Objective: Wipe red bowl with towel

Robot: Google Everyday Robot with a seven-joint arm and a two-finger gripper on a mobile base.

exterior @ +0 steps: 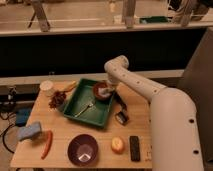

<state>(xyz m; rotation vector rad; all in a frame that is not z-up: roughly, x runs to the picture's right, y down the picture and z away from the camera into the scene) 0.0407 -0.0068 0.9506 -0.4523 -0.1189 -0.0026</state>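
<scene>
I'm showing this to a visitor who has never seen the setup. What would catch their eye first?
The big white arm curves in from the right, its gripper lowered into the red bowl at the far right corner of the green tray, where the pale towel shows. Next comes the larger purple bowl at the near edge of the table, centre.

Counter [60, 130]: pale wood, rectangular, in the foreground.
Behind: long dark panel [60, 52] between two pale ledges [30, 79].
Top: grey upright posts [41, 15].
Floor [6, 150]: grey, at left.
Light: dim, warm.
</scene>
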